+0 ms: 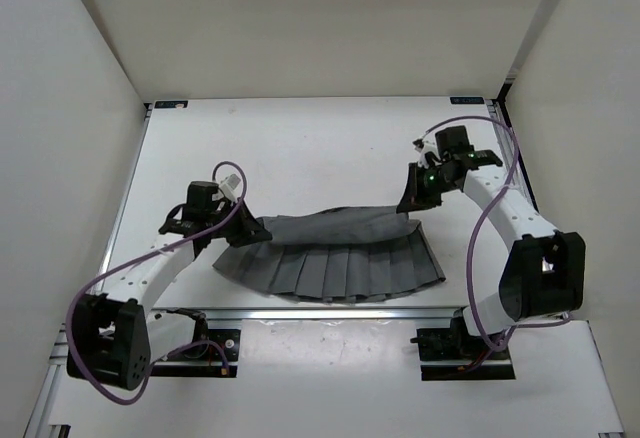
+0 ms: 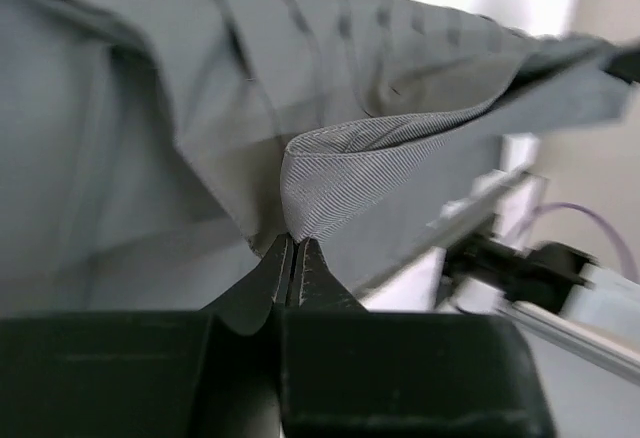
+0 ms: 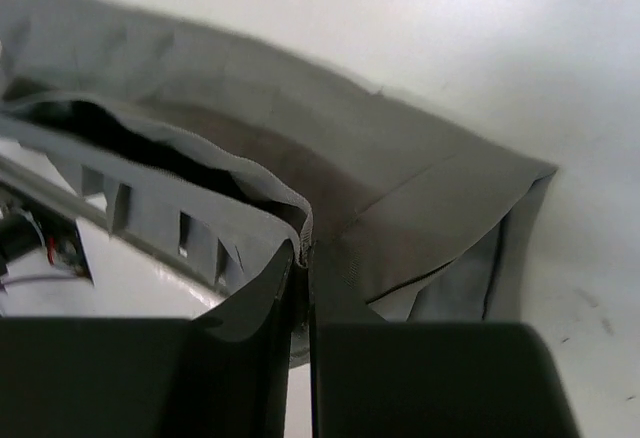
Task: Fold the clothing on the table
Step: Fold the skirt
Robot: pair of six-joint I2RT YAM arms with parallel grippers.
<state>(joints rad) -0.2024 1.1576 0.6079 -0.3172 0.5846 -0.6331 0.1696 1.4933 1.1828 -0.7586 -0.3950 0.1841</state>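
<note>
The skirt (image 1: 335,258) lies spread at the front middle of the table (image 1: 300,148), pleated hem toward the arms, and the left gripper (image 1: 243,230) and right gripper (image 1: 411,205) each pinch its far edge, one at either end, fingers clamped on fabric.

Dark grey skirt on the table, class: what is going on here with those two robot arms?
A robot is folding a dark grey pleated skirt of thin fabric on the large white table. The left gripper pinches its left end and the right gripper its right end, both shut on cloth along the far edge. The pleated hem lies flat nearer the arms; the fold is not yet finished.
</note>
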